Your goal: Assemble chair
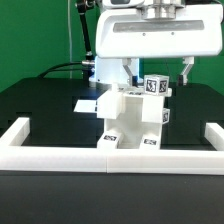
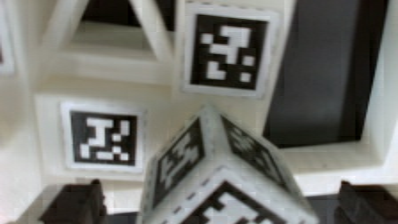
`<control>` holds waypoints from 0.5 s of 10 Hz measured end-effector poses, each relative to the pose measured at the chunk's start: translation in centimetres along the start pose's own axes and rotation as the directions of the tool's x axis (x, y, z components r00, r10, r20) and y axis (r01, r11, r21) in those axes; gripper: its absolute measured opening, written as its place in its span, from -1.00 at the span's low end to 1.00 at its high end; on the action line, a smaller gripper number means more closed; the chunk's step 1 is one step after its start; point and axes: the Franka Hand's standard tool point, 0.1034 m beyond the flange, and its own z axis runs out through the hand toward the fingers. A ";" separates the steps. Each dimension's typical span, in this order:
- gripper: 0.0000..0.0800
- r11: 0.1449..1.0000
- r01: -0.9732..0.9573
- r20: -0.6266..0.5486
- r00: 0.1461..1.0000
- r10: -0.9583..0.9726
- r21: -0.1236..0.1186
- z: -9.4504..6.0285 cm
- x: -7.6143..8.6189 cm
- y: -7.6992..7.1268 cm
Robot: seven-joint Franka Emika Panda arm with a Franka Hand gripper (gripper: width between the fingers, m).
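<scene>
The chair [image 1: 128, 122] stands half built at the middle of the black table, a stack of chunky white pieces with marker tags, pressed against the front wall. A tagged white post [image 1: 155, 86] rises from its top on the exterior view's right. My gripper [image 1: 158, 74] hangs right over that post, one finger on each side. In the wrist view the post [image 2: 217, 165] fills the space between the dark fingertips [image 2: 71, 206], with a gap on both sides. The gripper [image 2: 221, 208] is open and holds nothing. Behind the post, tagged faces of the chair [image 2: 102, 135] show.
A long low white barrier wall [image 1: 60, 156] runs along the table's front and turns back at both ends. The marker board [image 1: 86, 104] lies flat behind the chair on the exterior view's left. The arm's base and cables stand at the back.
</scene>
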 end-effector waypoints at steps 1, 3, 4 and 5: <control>0.62 0.998 0.059 0.003 0.998 -0.059 -0.004 0.0 -0.1 -0.2; 0.62 0.982 0.187 0.007 0.982 -0.186 -0.007 0.0 -0.2 -0.4; 0.62 0.961 0.275 0.010 0.961 -0.275 -0.010 -0.1 -0.2 -0.3; 0.62 0.945 0.328 0.011 0.945 -0.328 -0.010 -0.2 -0.2 -0.2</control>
